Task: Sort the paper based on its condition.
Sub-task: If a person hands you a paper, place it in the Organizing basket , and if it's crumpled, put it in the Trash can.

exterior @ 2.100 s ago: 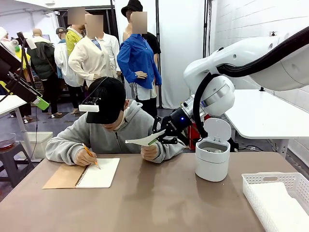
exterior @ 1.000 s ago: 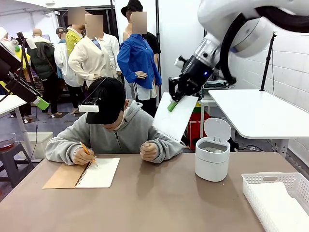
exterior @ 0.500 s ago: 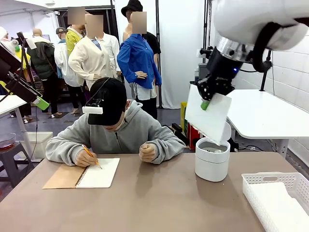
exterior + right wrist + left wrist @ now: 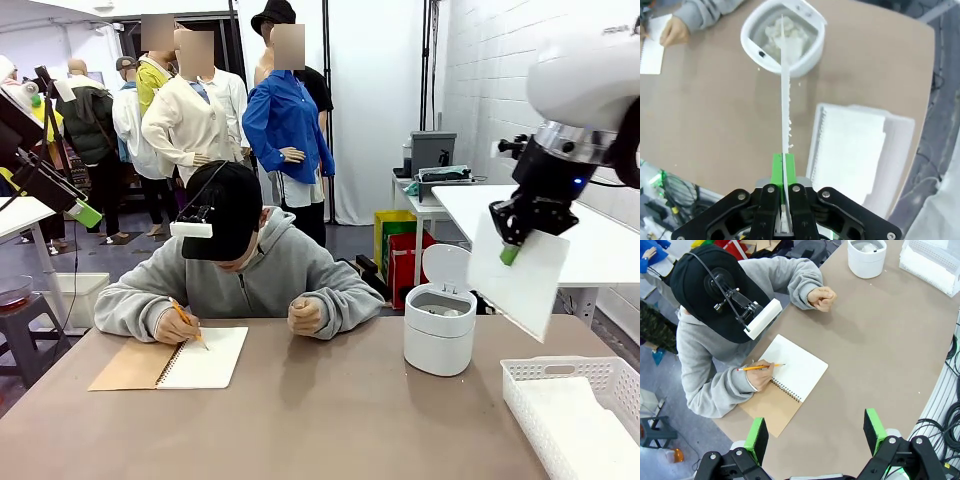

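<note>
Right hand (image 4: 511, 240): closed tight on the top edge of one paper sheet (image 4: 520, 285), held high above the table (image 4: 320, 420); the sheet hangs slanted below the pads.
Sheet condition: flat and uncrumpled as far as the front view shows; one long edge is ragged with torn perforation, seen edge-on in the right wrist view (image 4: 786, 95).
Position: at about 3 o'clock of the table, between the white bin (image 4: 440, 325) and the lattice basket (image 4: 575, 410), above both.
Bin: lid up, crumpled white paper inside (image 4: 785, 40).
Basket: already holds flat white sheets (image 4: 847, 150).
Judgement, step in hand: carrying a flat sheet to its receptacle; the basket appears the fitting one.
Advice: bring the wrist over the basket's middle, toward 4 o'clock, lower until the free edge touches the stack, tip the sheet flat, then release; dropped from height it may drift toward the bin or off the table.
Left hand (image 4: 815, 432): fingers spread wide, holding nothing, high over the notebook (image 4: 790, 375).
Person: writing with a pencil (image 4: 760, 367); well apart from the drop zone.
</note>
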Robot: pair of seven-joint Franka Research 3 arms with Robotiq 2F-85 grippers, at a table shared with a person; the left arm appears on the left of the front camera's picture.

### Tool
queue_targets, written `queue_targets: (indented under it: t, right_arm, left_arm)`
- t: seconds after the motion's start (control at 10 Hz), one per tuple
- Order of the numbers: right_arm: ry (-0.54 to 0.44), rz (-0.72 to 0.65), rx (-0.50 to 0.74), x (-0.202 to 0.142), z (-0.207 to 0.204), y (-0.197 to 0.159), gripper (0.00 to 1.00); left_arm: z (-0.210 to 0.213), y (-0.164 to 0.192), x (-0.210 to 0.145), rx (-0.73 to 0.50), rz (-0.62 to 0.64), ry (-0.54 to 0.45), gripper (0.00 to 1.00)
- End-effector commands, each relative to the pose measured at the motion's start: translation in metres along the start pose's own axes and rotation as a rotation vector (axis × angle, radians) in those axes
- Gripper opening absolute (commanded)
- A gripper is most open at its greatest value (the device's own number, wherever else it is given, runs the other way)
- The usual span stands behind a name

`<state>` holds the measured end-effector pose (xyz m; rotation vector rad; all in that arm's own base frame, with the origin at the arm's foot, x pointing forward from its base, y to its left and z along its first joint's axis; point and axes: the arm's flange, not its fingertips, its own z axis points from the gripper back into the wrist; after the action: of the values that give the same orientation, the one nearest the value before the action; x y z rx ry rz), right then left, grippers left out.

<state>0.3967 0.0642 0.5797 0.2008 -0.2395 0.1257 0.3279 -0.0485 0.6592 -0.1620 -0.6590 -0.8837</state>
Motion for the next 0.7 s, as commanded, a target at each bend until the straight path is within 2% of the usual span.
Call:
queue_targets:
  t: [0.0, 0.2, 0.4, 0.5, 0.6]
  right_arm:
    - [0.043, -0.017, -0.028, -0.025, 0.010, -0.009, 0.00]
    - [0.111, -0.038, -0.073, -0.043, 0.005, -0.026, 0.00]
    - [0.091, -0.116, 0.044, -0.048, 0.001, -0.027, 0.00]
    - [0.099, -0.042, -0.032, -0.041, 0.006, -0.025, 0.00]
    - [0.099, -0.042, -0.032, -0.041, 0.006, -0.025, 0.00]
  left_arm:
    - [0.000, 0.000, -0.001, 0.002, 0.001, 0.001, 1.00]
    - [0.000, 0.000, -0.001, 0.002, 0.001, 0.001, 1.00]
    - [0.000, 0.000, -0.001, 0.002, 0.001, 0.001, 1.00]
    - [0.000, 0.000, -0.001, 0.002, 0.001, 0.001, 1.00]
    - [0.000, 0.000, -0.001, 0.002, 0.001, 0.001, 1.00]
